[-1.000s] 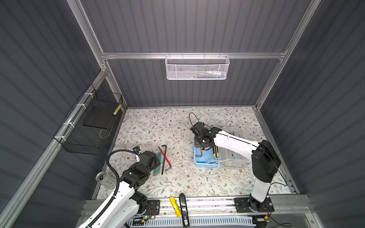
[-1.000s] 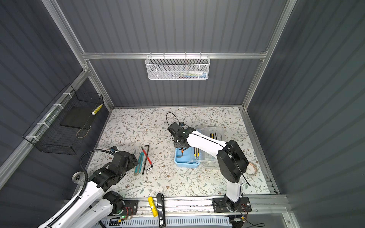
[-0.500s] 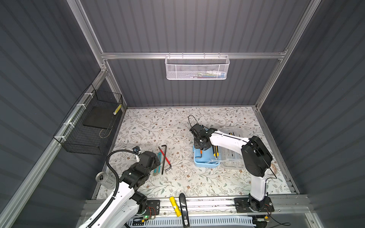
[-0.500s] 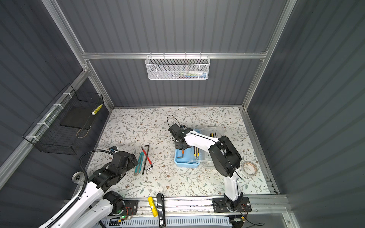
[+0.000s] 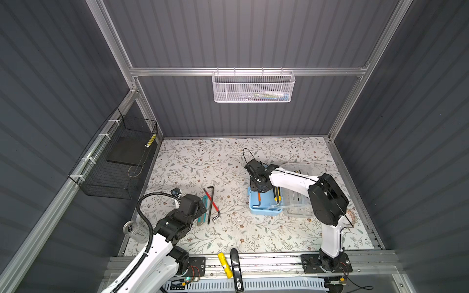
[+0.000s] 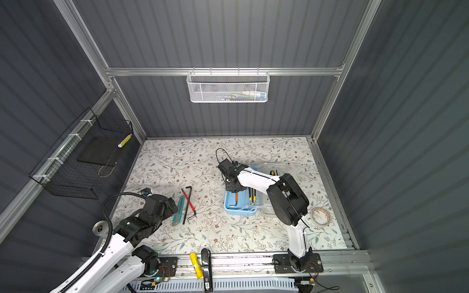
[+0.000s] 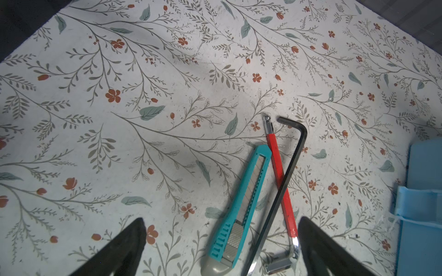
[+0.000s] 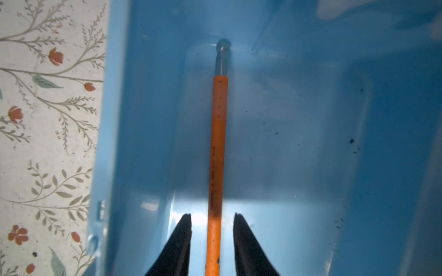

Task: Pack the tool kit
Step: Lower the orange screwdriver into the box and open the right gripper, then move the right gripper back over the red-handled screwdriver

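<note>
Worktop: showing floral print.
Left: teal knife lying beside red hex key and black hex key, keys crossing.
Right: light-blue case sitting open.

The orange hex key is cut off by the right wrist view's edge. Things in the white mesh basket cannot be made out.

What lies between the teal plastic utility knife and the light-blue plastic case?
A red-sleeved hex key and a black hex key, crossed, beside the teal utility knife; then bare floral mat up to the light-blue case, in both top views.
</note>
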Tool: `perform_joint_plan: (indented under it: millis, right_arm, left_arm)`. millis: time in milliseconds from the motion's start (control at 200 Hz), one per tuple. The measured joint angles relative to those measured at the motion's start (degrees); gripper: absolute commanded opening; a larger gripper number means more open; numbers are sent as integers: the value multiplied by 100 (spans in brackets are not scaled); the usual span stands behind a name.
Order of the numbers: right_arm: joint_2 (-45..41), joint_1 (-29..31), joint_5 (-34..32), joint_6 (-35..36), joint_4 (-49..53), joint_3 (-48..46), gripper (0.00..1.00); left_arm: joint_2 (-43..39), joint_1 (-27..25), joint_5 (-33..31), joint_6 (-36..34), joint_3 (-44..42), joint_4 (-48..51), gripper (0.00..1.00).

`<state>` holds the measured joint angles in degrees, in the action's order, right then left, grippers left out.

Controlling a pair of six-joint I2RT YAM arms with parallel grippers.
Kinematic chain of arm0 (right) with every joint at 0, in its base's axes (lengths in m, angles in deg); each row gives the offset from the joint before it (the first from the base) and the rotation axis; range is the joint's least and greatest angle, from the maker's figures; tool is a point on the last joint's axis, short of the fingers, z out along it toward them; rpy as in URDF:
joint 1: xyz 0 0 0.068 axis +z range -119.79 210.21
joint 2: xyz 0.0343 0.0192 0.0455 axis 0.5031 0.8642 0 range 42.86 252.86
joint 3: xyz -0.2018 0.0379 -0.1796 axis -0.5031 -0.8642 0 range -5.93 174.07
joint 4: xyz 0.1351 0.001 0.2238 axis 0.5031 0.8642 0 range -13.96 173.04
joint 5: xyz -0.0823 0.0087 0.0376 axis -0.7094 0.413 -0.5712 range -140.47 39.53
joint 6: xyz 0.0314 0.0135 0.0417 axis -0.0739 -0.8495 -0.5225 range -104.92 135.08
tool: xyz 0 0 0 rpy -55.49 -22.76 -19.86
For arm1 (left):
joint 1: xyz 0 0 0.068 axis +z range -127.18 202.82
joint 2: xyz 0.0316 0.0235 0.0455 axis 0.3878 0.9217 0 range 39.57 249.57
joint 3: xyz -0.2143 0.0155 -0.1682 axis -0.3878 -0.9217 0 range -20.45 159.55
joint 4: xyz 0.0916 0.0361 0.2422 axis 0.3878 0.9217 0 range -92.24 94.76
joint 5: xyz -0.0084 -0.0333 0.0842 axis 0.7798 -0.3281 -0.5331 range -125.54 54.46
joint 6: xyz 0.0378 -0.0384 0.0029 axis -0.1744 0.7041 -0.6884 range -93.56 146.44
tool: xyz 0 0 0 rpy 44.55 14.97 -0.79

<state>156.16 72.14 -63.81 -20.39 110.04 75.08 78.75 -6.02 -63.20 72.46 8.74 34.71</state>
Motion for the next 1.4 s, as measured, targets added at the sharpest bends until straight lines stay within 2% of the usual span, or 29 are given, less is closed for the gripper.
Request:
perform_joint_plan:
  millis: [225,390,575,806,1396]
  right_arm:
    - [-645,120,-151,308,83,4,36]
    - [-968,540,52,859,-133,306,36]
    - [-293,1176,664,1567,-579,824,37]
    - [826,1794,1266,2076,-713,1283,37]
    - [1705,2061,1397,2522,-656,2096,36]
  left_arm:
    - [-83,0,-114,-70,138,138,99]
    - [-116,0,-186,-116,238,168,99]
    - [-170,0,-262,-195,282,232,100]
    - [-345,0,-387,-214,393,444,99]
    - [-645,0,-540,-212,431,654,99]
